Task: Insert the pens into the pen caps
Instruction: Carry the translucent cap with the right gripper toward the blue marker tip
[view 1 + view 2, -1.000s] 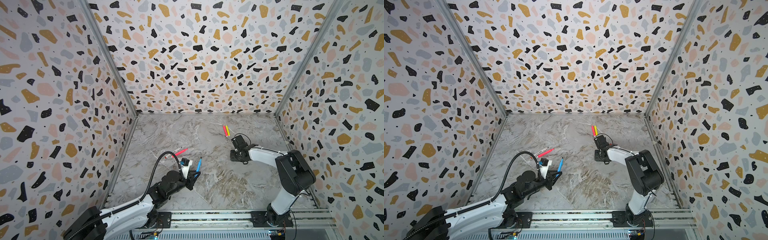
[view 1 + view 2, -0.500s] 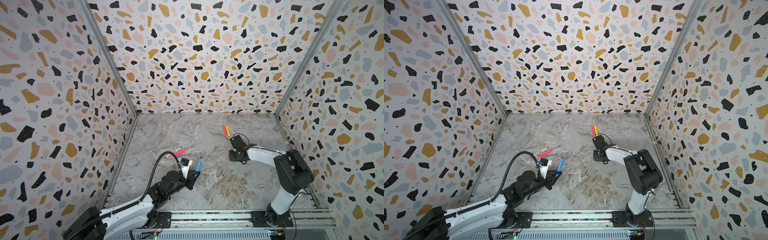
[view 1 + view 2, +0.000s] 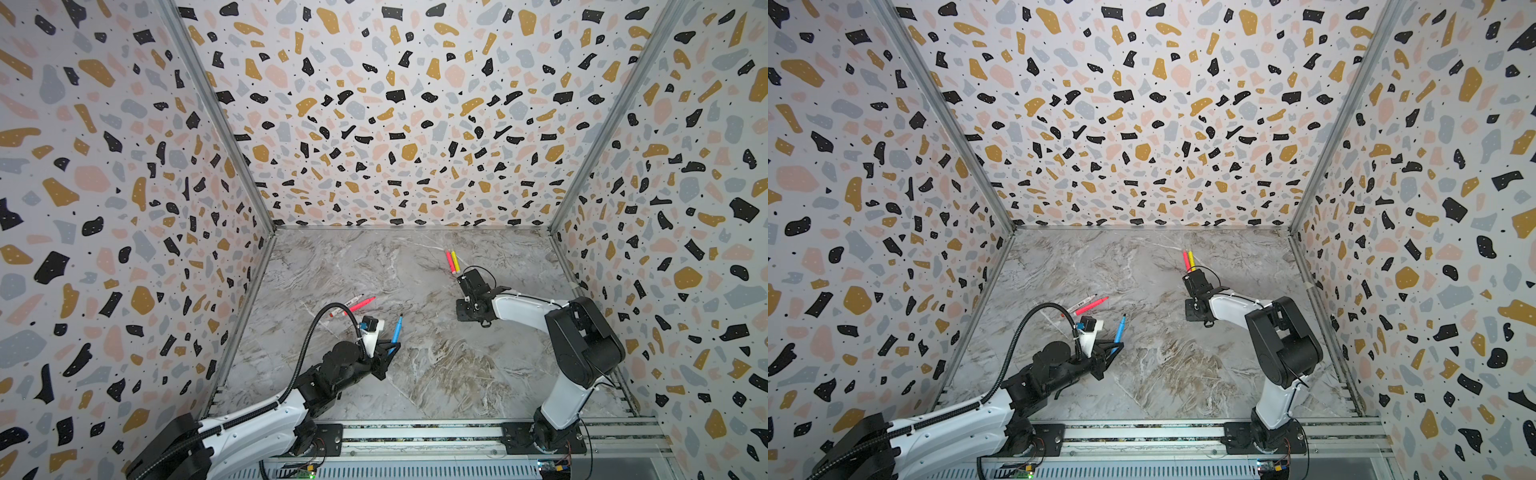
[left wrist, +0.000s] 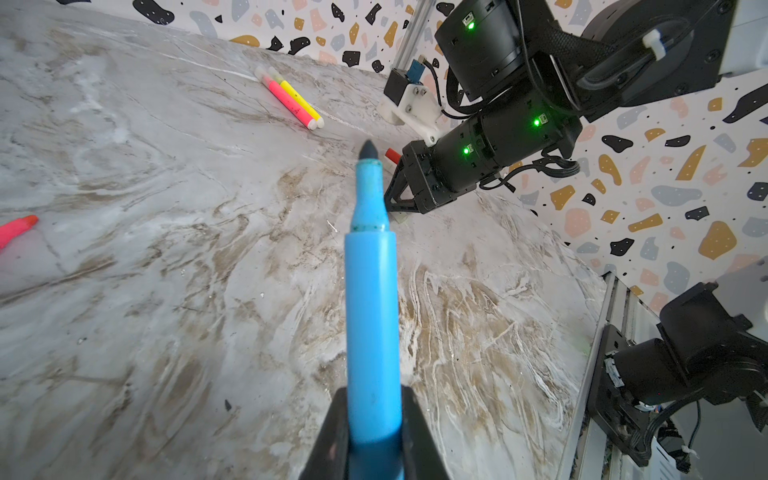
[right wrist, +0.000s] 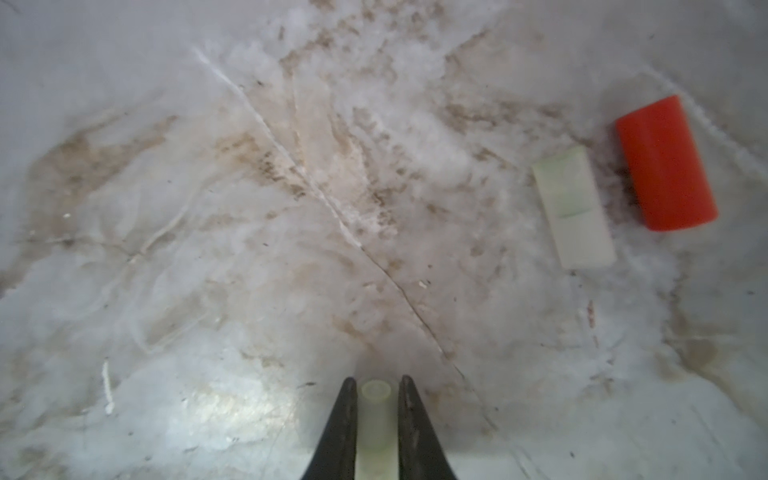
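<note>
Blue pen (image 3: 397, 328) juts from the clenched left claw (image 3: 390, 348) in both top views, over the marble tabletop (image 3: 415, 374). Left wrist view: that claw grasps its barrel. Right wrist view: right claw (image 5: 376, 384) pinches a pale cap (image 5: 375, 415); red cap (image 5: 665, 164) lies apart.

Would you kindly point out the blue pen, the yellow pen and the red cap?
blue pen (image 4: 371, 307): left wrist view, mid-barrel.
yellow pen (image 4: 300, 102): left wrist view, mid-barrel.
red cap (image 5: 665, 164): right wrist view, middle of its side.
</note>
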